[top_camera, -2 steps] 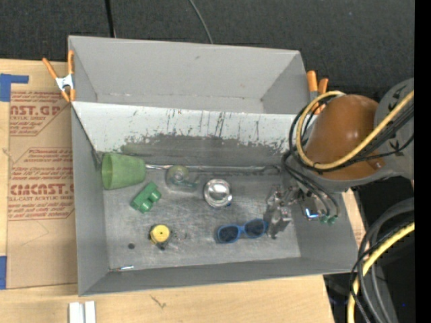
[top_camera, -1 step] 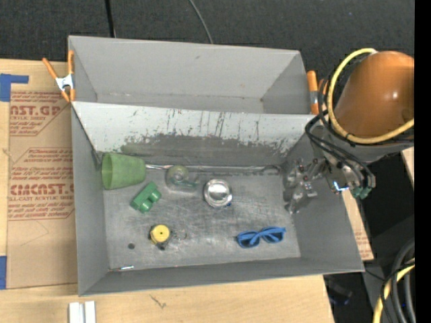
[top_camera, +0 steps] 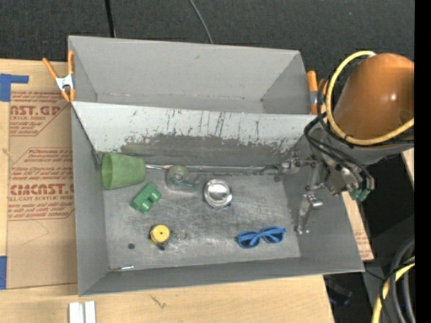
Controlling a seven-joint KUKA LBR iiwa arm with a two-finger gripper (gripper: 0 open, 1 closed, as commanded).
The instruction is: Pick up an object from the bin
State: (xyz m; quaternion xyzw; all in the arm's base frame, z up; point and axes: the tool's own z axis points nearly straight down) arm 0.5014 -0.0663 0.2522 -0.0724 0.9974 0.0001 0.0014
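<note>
Your gripper point(top_camera: 304, 214) hangs low by the right wall of the grey metal bin point(top_camera: 202, 79) w/ nothing visible in it, & you can't tell if it's released or clenched. Nearest thing is the small blue plastic sunglasses point(top_camera: 260, 237), lying flat on the bin floor near the front right corner, just left of the gripper but apart from it. They're prob. light, thin, a bit slippery & easily bent, so I'd take hold across the bridge btw. the lenses, not at the frame ends.
</note>
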